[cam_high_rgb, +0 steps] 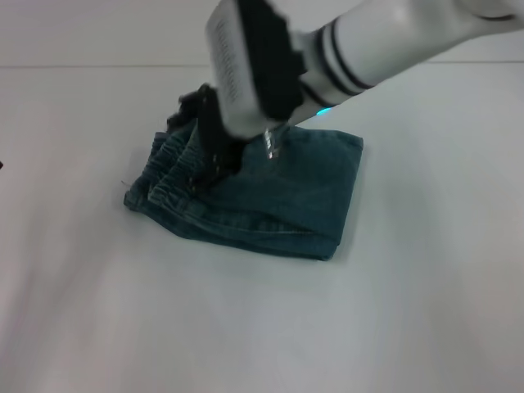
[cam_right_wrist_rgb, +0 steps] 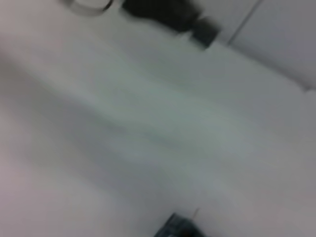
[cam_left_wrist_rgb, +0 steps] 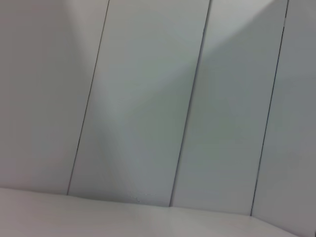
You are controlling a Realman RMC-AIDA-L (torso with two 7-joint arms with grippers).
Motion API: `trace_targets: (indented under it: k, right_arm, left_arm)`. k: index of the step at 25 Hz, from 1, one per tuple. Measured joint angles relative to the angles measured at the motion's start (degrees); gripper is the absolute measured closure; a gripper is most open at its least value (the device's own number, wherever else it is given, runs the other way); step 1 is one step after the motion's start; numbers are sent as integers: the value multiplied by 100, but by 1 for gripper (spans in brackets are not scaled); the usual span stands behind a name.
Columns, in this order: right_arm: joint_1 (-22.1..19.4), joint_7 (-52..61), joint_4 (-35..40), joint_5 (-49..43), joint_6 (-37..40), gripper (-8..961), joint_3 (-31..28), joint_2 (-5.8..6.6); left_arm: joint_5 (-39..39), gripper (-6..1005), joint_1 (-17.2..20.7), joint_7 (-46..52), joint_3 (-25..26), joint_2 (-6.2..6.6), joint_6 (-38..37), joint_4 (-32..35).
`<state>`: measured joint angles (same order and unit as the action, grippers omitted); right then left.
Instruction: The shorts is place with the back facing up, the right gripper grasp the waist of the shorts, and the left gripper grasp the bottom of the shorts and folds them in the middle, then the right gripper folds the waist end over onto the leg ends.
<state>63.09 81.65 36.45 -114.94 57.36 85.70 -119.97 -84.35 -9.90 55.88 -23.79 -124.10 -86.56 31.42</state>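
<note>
The shorts (cam_high_rgb: 278, 196) lie folded into a compact blue denim block on the white table (cam_high_rgb: 246, 327). The waist (cam_high_rgb: 164, 176), a puckered elastic band, forms the block's left end. My right gripper (cam_high_rgb: 209, 160) comes down from the upper right on its white arm (cam_high_rgb: 385, 41) and hangs open above the inner side of the waist, clear of the cloth. It holds nothing. The leg ends and the bottom of the shorts are hidden in the fold. The left gripper is out of view.
A tiny dark sliver (cam_high_rgb: 2, 164) shows at the head view's left edge. The left wrist view holds only pale wall panels (cam_left_wrist_rgb: 148, 98). The right wrist view shows blurred white table with a dark object (cam_right_wrist_rgb: 168, 15) farther off.
</note>
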Motion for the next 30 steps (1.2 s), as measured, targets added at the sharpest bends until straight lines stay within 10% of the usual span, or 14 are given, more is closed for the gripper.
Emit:
trace_targets:
  k: [13,18,30]
  right_arm:
    - [-3137,-409,1047,2140,1547,26,-1511,16]
    - [-4221,-1189,954,2653,2026,27,-1519,10]
    - [-5132,-1963,703,1680,3185,27,-2281,58]
  left_arm:
    - [-1424,875,-201,62,-45,22,-725,-11]
    - [-2235,671,-374,421,-47,85,-1001,-2]
    - [-4091,183,-866,779,-47,331,-1841,76]
